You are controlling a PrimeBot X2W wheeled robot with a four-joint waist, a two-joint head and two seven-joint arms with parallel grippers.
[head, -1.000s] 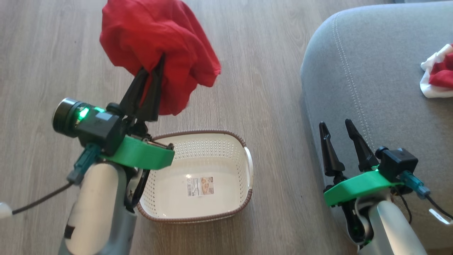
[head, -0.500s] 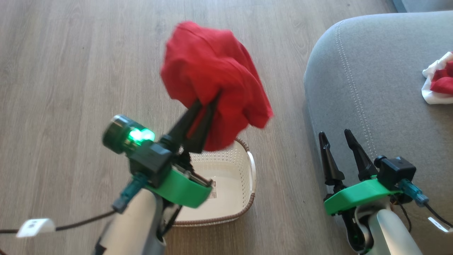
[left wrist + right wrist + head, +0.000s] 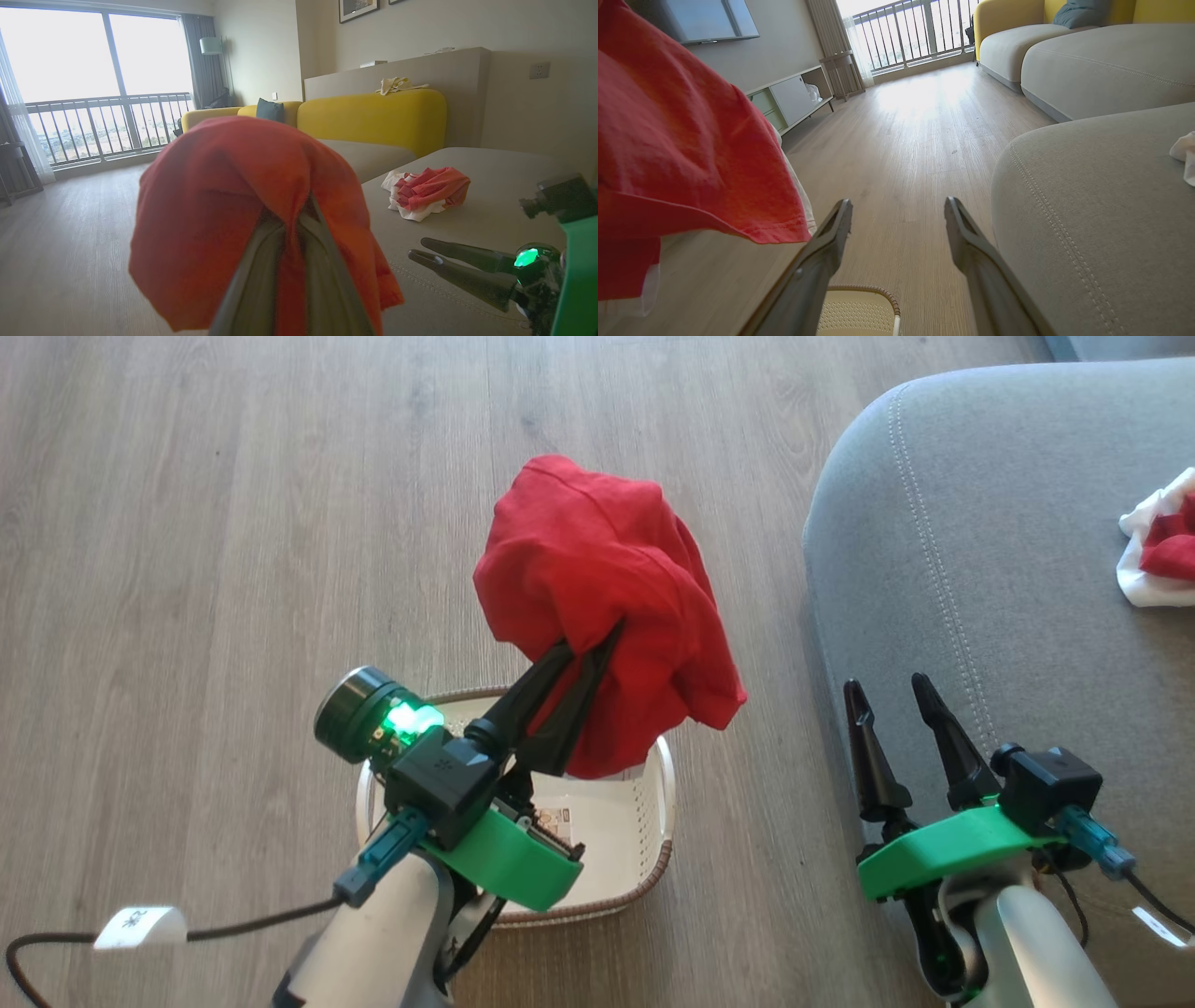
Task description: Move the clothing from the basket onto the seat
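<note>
The left claw is pinched shut on 1 red garment. It grips a bunched fold, so the rest drapes around the 2 fingers and hangs above the basket. That height probably lets the cloth clear the basket's rim and pass over the edge of the seat, which stands to the right across a strip of wooden floor. No more cloth shows in the part of the basket that can be seen. The other red and white garment lies crumpled on the seat, well in from its near edge. The right claw is spread wide and holds nothing. It is beside the seat's rounded corner, apparently to leave the path free. Carrying this last garment across seems to be the step in hand.
</note>
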